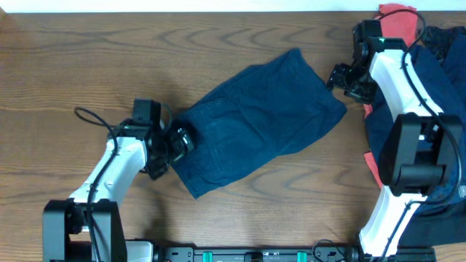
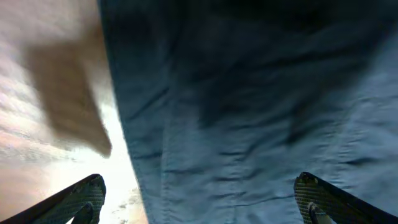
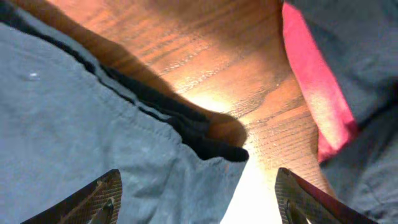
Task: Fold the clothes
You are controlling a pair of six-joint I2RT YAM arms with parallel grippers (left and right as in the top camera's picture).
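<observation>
you have both claws spread wide: left gripper over the left edge of the shorts, right gripper by their right corner; the table stretches leftward.

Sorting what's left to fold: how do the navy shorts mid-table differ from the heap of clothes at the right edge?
The shorts lie spread flat, set diagonally; the heap is bunched up. The shorts are plain navy; the heap mixes navy with coral-red. The shorts show almost whole; the heap is partly hidden behind the right arm. Both are soft cloth on the wooden table.
</observation>
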